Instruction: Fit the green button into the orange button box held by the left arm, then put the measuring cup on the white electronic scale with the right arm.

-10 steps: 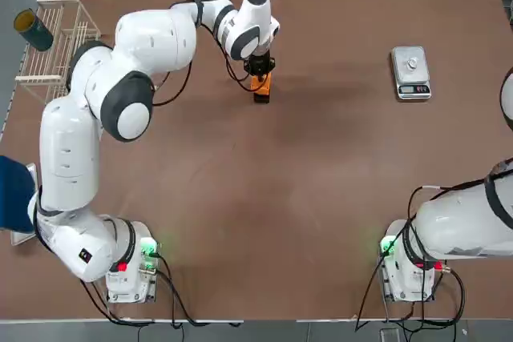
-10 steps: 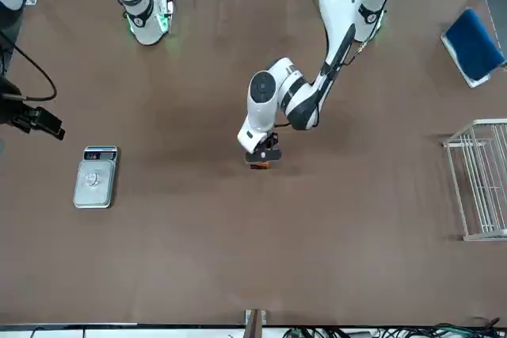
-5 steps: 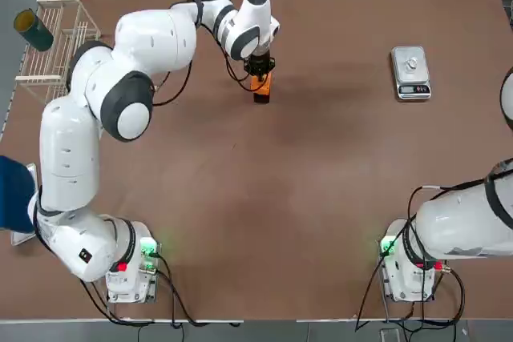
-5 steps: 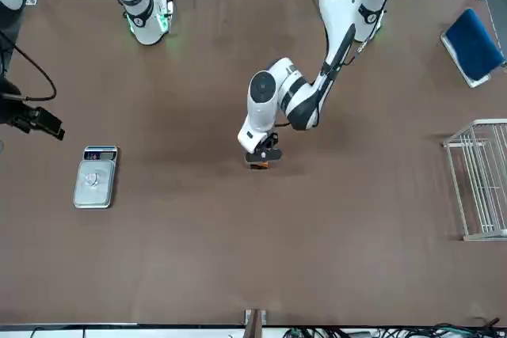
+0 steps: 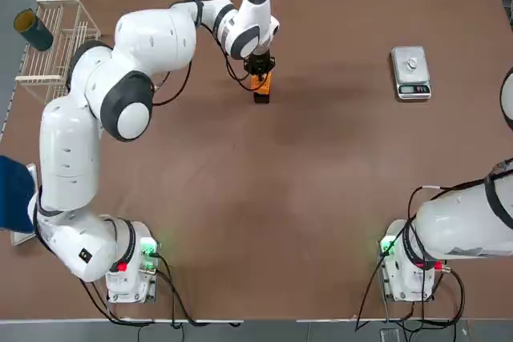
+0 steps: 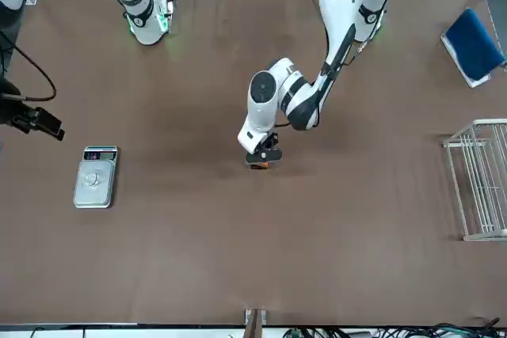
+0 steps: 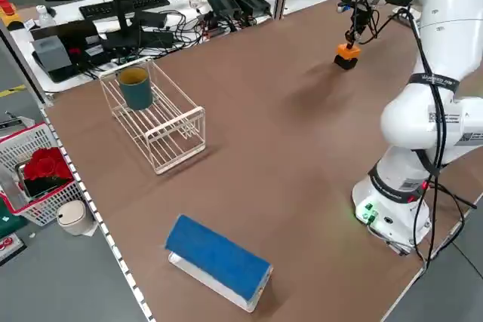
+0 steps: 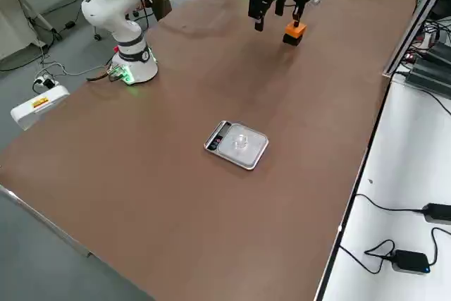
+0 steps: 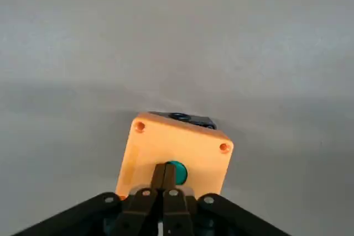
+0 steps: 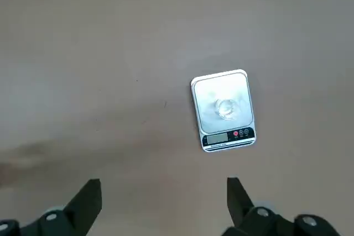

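Now, left gripper (image 9: pixel 164 176): fingers pressed together over green button (image 9: pixel 180 173)
Right gripper (image 10: pixel 164 192): spread, empty
Care: keep box level

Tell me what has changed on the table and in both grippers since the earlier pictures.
Nothing has visibly moved, and nothing was taken hold of or let go. The left gripper is still at the orange button box, the measuring cup still sits on the white electronic scale, and the right gripper stays off to the scale's side.
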Robot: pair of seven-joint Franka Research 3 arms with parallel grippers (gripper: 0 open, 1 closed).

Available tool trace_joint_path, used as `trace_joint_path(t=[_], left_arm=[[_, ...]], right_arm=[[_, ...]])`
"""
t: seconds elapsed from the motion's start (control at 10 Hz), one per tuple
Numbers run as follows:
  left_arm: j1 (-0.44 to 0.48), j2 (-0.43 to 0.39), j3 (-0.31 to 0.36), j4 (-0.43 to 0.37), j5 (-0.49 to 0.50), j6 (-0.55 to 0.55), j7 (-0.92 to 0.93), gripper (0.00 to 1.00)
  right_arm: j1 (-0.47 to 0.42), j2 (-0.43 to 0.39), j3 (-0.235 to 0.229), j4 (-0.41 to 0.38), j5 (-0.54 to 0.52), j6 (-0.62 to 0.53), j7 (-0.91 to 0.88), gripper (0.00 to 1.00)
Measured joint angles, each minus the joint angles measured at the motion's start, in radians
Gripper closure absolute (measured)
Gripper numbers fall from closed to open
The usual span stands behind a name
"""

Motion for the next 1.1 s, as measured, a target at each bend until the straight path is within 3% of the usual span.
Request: trace_joint_path(t=[1.1], left_arm=[[0.002,-0.006,0.0,0.011,-0.003,-0.011,-0.002,0.99]], right_arm=[[0.0,0.0,0.0,0.001,0.0,0.001,0.0,0.0]])
